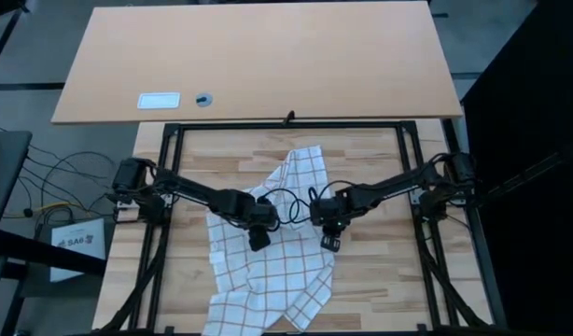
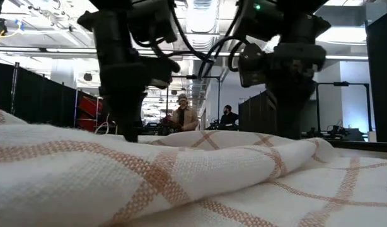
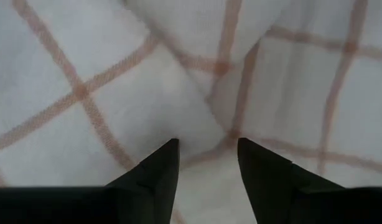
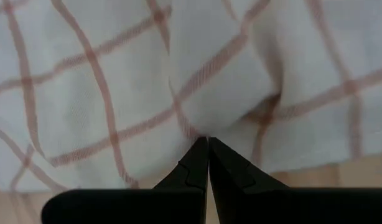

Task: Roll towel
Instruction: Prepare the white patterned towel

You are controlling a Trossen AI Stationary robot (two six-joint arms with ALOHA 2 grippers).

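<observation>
The white towel (image 1: 268,271) with brown-orange check lines lies rumpled on the wooden table, running from the far middle (image 1: 305,159) to the near edge. It fills the foreground of the low view (image 2: 181,176). My left gripper (image 1: 258,238) is open and points down at the towel's middle, with its fingertips (image 3: 206,146) on either side of a soft ridge of cloth. My right gripper (image 1: 328,241) is shut at the towel's right edge (image 4: 208,140), where bare wood shows beside the cloth. My left gripper's open fingertips (image 3: 172,149) stand at the cloth's surface; I cannot tell whether they touch it. My right gripper is shut on nothing, just over the towel near its right edge (image 4: 203,127), coming from above and pointing down. The cloth lies loose beneath the tips, and the towel lies on the table. The fingers hold no layers.
A black frame (image 1: 286,124) borders the wooden table. Beyond it, a lighter tabletop carries a small white card (image 1: 159,100) and a small round object (image 1: 203,99). People stand far back in the room (image 2: 184,116). Bare wood lies left and right of the towel.
</observation>
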